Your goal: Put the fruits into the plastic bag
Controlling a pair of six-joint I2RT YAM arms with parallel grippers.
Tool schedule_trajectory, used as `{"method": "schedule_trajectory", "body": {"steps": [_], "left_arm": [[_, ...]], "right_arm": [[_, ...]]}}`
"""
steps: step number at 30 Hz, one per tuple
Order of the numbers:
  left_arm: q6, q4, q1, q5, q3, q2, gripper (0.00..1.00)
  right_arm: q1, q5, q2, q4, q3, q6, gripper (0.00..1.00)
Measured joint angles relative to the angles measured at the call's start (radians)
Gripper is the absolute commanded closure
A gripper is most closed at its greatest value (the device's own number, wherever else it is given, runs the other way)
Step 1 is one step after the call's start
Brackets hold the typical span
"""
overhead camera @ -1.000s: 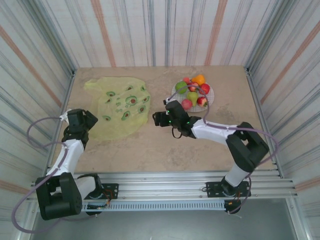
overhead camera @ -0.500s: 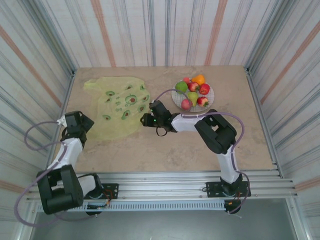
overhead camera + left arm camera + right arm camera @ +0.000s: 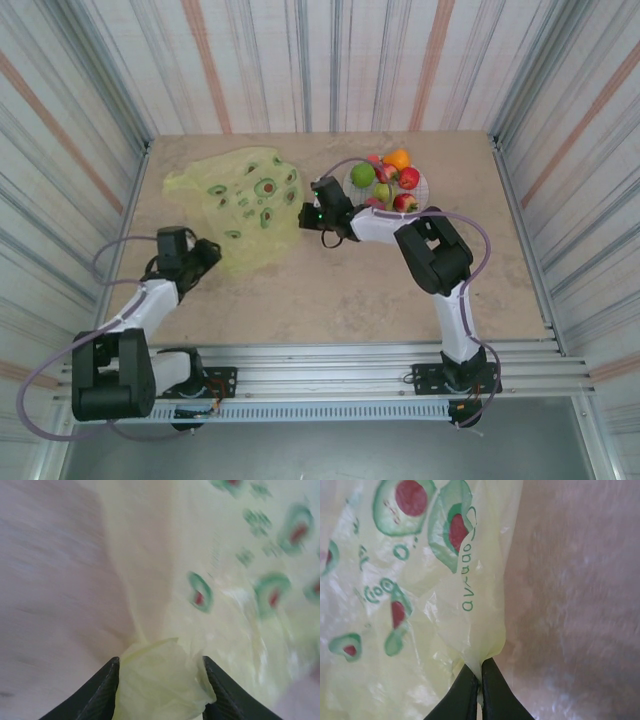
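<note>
The plastic bag (image 3: 245, 200) sits spread flat on the tabletop (image 3: 330, 290), just left of the plate (image 3: 424, 189), and both arms have hold of it! The right jaws are pinched tight on the bag's edge on the side nearest the plate, a twist of yellow-green film clamped between the closed tips. The left jaws grip a bunched fold at the corner farthest from the plate, plastic filling the gap between them. The fruits (image 3: 385, 182) are heaped on the plate, with the orange (image 3: 399, 158) at its far rim.
</note>
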Motion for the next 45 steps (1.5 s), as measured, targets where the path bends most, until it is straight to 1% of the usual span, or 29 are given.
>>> {"method": "schedule_trajectory", "body": {"steps": [2,6,9,12,14,16,18,22,26,28,31,32,34,36,38,40,41,42,43,45], "left_arm": [[-0.022,0.006,-0.121,0.005,-0.002,-0.011,0.54],[-0.072,0.051,-0.374,-0.002,-0.001,-0.003,0.41],[-0.080,0.073,-0.524,-0.008,0.032,0.042,0.31],[-0.045,0.073,-0.620,-0.002,0.109,0.098,0.24],[-0.003,0.065,-0.662,0.006,0.166,0.116,0.16],[0.042,0.051,-0.686,0.013,0.211,0.114,0.11],[0.091,0.027,-0.696,0.014,0.241,0.097,0.08],[0.178,-0.061,-0.697,-0.010,0.248,0.023,0.05],[0.236,-0.173,-0.695,-0.092,0.253,-0.083,0.03],[0.247,-0.219,-0.684,-0.136,0.259,-0.130,0.02],[0.248,-0.287,-0.626,-0.192,0.280,-0.177,0.02],[0.245,-0.309,-0.594,-0.206,0.288,-0.185,0.02],[0.232,-0.341,-0.526,-0.224,0.299,-0.189,0.02],[0.218,-0.369,-0.456,-0.235,0.302,-0.189,0.02],[0.203,-0.399,-0.401,-0.251,0.302,-0.189,0.02],[0.199,-0.418,-0.375,-0.270,0.303,-0.188,0.02],[0.200,-0.428,-0.370,-0.280,0.307,-0.186,0.02],[0.200,-0.438,-0.368,-0.291,0.315,-0.181,0.02],[0.204,-0.450,-0.368,-0.303,0.329,-0.170,0.02],[0.214,-0.463,-0.368,-0.317,0.360,-0.135,0.03]], "right_arm": [[-0.015,-0.001,0.008,-0.029,0.049,-0.032,0.88],[-0.057,-0.010,0.038,-0.112,0.170,-0.103,0.82],[-0.096,-0.029,0.043,-0.169,0.224,-0.149,0.75],[-0.136,-0.050,0.042,-0.207,0.251,-0.189,0.68],[-0.159,-0.058,0.034,-0.238,0.251,-0.217,0.64],[-0.180,-0.059,0.015,-0.270,0.243,-0.243,0.60],[-0.200,-0.060,-0.034,-0.292,0.204,-0.266,0.57],[-0.215,-0.060,-0.183,-0.309,0.089,-0.292,0.50],[-0.211,-0.079,-0.338,-0.297,-0.042,-0.298,0.42],[-0.201,-0.090,-0.417,-0.287,-0.129,-0.297,0.35],[-0.145,-0.089,-0.520,-0.275,-0.259,-0.297,0.22],[-0.110,-0.084,-0.551,-0.273,-0.302,-0.296,0.17],[-0.034,-0.068,-0.600,-0.268,-0.373,-0.290,0.11],[0.043,-0.047,-0.637,-0.255,-0.436,-0.281,0.06],[0.120,-0.018,-0.660,-0.235,-0.492,-0.270,0.06],[0.173,0.018,-0.657,-0.212,-0.523,-0.258,0.07],[0.193,0.038,-0.650,-0.205,-0.531,-0.255,0.09],[0.206,0.055,-0.639,-0.200,-0.532,-0.253,0.12],[0.217,0.077,-0.622,-0.185,-0.532,-0.247,0.19],[0.223,0.121,-0.589,-0.162,-0.532,-0.235,0.37]]}}
